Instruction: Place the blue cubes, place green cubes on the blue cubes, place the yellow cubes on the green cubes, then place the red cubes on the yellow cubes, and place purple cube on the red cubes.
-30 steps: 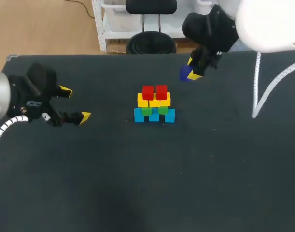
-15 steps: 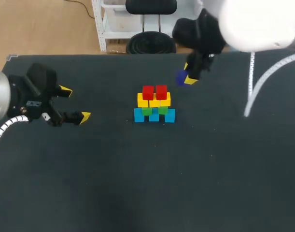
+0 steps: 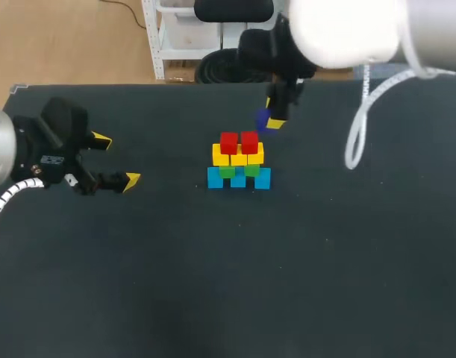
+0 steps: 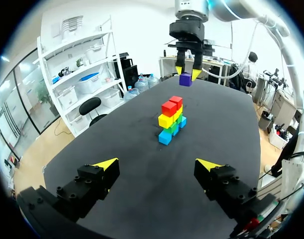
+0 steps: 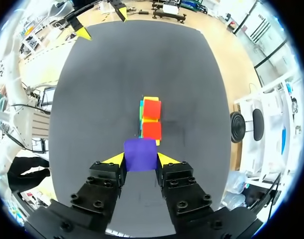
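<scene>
Three blue cubes point(image 3: 215, 177) sit in a row on the table. Above the blue cubes come two green cubes point(image 3: 251, 170), then three yellow cubes point(image 3: 221, 156), then two red cubes point(image 3: 228, 142) side by side at the top, all upright and squared. The purple cube point(image 5: 140, 154) is in the air, higher than the blue cubes and just beyond them, clamped level between the fingers of the right gripper point(image 5: 140, 160).
</scene>
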Tool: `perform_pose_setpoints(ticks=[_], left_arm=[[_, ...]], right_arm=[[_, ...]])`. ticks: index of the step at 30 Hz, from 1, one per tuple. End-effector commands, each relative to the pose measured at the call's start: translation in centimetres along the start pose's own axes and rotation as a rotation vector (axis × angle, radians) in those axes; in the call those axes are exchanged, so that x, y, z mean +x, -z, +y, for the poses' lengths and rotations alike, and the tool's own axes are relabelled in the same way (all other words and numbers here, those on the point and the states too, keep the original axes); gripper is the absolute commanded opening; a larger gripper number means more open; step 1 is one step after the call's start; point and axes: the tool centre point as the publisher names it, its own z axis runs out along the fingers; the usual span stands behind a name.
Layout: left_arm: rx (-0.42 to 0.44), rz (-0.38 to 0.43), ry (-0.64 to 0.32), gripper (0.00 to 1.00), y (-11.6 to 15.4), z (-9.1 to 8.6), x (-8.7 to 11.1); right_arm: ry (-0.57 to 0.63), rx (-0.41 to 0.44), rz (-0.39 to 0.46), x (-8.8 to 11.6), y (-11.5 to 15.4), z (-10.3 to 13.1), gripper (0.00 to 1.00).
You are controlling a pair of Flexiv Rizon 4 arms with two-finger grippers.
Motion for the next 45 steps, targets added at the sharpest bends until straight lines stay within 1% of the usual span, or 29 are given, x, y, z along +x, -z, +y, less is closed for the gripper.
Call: perform_pose_setpoints(ticks=[1,12,22,45], left_arm=[[-0.008,0.014,0.002,1.00,-0.2,-0.1,-0.3],[-0.008,0.014,0.002,1.00,-0.2,-0.1,-0.3],[-0.008,0.014,0.002,1.00,-0.2,-0.1,-0.3],[-0.008,0.014,0.002,1.00,-0.2,-0.1,-0.3]], right_arm=[[0.000,-0.011,0.015,-0.9,-0.6,-0.6,0.00],[0.001,-0.022,0.022,-2.1,-2.0,-1.1,0.00],[0.007,-0.030,0.025,-2.9,-2.5,-1.5,0.00],[0.013,-0.048,0.043,-3.7,-3.3,-1.3,0.00]])
